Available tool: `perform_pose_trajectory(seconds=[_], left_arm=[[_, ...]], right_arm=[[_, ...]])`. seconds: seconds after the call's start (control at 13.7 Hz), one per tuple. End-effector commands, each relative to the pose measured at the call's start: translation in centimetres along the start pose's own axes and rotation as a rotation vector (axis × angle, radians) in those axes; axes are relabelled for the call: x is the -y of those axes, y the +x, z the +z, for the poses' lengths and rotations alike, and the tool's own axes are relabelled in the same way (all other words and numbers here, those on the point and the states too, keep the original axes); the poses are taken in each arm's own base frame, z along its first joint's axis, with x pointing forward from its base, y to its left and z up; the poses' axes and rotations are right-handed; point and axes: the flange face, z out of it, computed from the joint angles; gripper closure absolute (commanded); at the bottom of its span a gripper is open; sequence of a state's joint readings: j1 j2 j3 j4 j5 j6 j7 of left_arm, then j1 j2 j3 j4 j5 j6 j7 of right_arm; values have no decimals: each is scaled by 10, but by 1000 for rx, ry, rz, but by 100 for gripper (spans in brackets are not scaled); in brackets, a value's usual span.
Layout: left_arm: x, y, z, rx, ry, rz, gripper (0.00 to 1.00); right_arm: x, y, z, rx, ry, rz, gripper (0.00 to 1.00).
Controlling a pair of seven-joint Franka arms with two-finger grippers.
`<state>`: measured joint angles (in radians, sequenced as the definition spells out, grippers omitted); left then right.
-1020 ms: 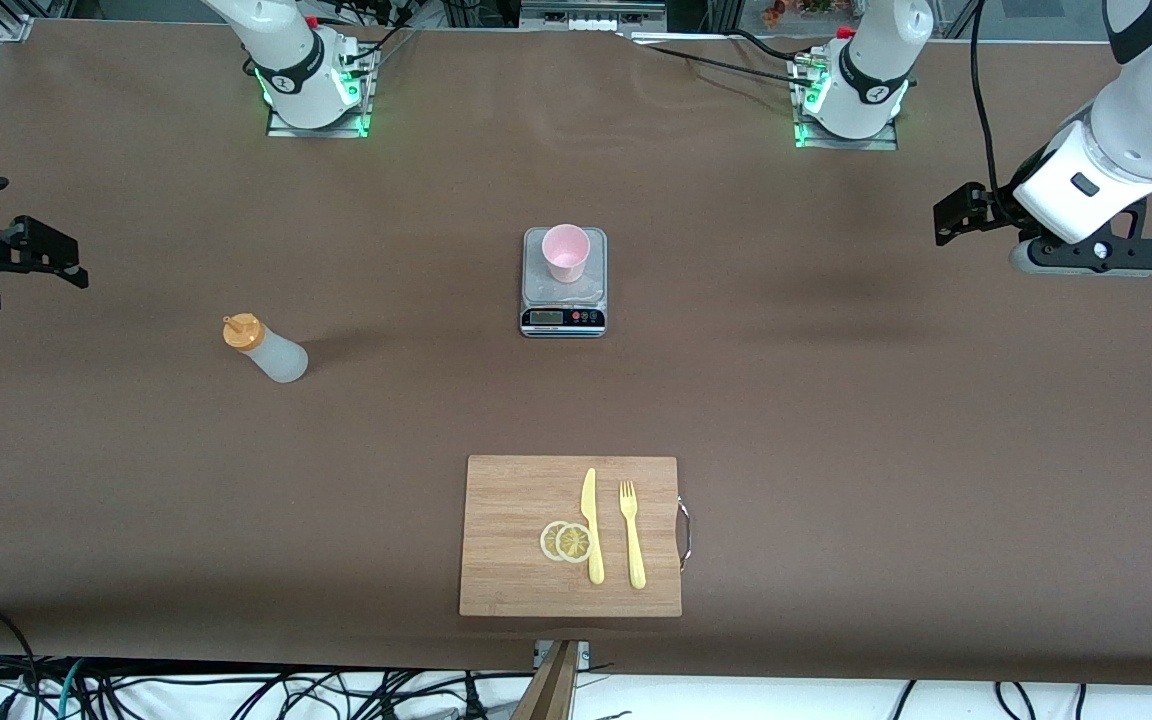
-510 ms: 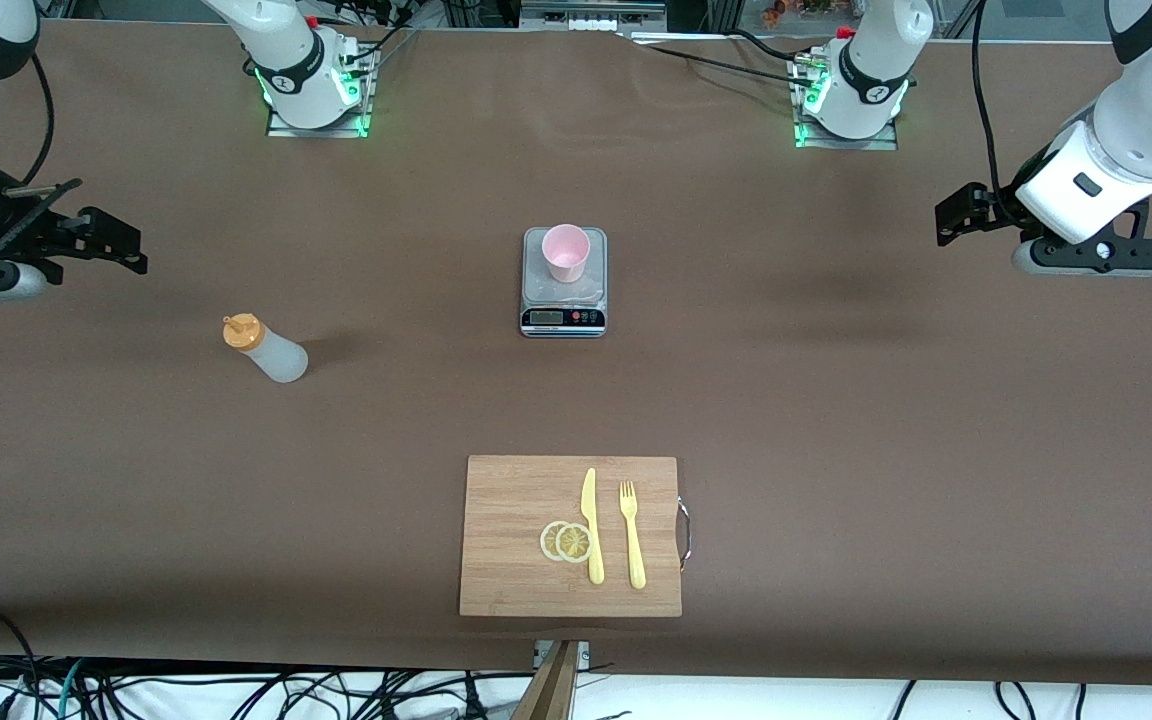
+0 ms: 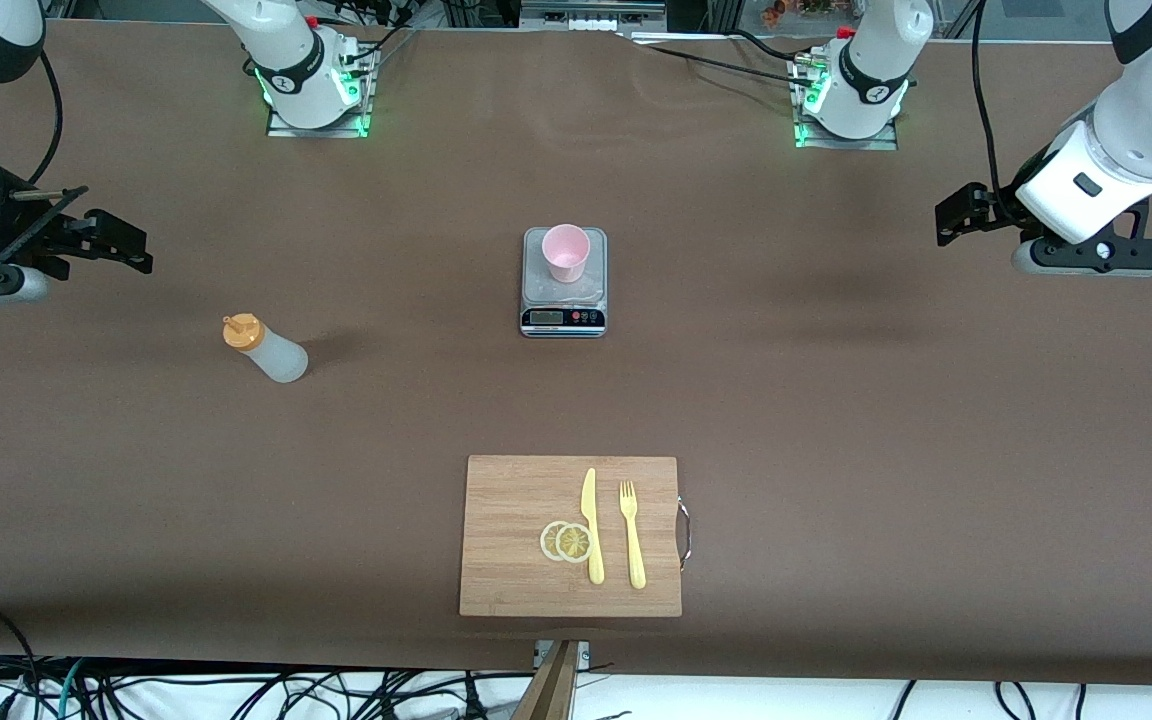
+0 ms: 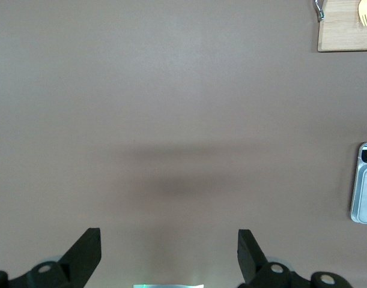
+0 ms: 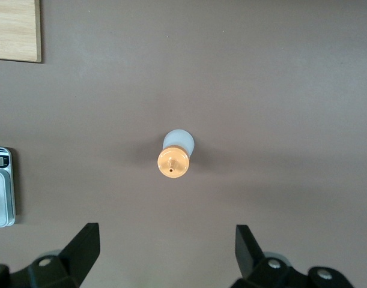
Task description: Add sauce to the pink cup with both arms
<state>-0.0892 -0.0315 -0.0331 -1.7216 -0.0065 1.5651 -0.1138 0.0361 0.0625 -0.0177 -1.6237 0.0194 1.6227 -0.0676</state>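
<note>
The sauce bottle (image 3: pixel 266 350), whitish with an orange nozzle cap, stands upright on the brown table toward the right arm's end. The right wrist view looks down on the bottle (image 5: pixel 174 157). My right gripper (image 3: pixel 131 245) hangs open and empty in the air near that end of the table, apart from the bottle; its fingers (image 5: pixel 81 246) frame bare table. The pink cup (image 3: pixel 566 252) stands on a kitchen scale (image 3: pixel 563 305) at mid table. My left gripper (image 3: pixel 948 222) waits open and empty over the left arm's end; the left wrist view shows the gripper (image 4: pixel 169 243) above bare table.
A wooden cutting board (image 3: pixel 506 540) lies nearer the front camera than the scale, bearing two lemon slices (image 3: pixel 566 541), a yellow knife (image 3: pixel 591 525) and a yellow fork (image 3: pixel 632 535). The scale (image 4: pixel 364 192) and the board's corner (image 4: pixel 345 30) show in the left wrist view.
My right gripper has swung in from the table's end toward the middle, nearer the sauce bottle. The left arm has barely shifted. Both grippers stay open.
</note>
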Motion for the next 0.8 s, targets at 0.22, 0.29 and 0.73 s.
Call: perform_pose_trajectory(seconds=[0.22, 0.29, 0.73], left_arm=[[0, 4, -4, 3, -17, -11, 0], [0, 5, -7, -4, -17, -13, 0], [-1, 9, -6, -1, -17, -3, 0]], right_arm=[[-3, -3, 2, 9, -13, 75, 0], [-6, 2, 7, 16, -9, 70, 0], [-19, 4, 6, 13, -12, 85, 0]])
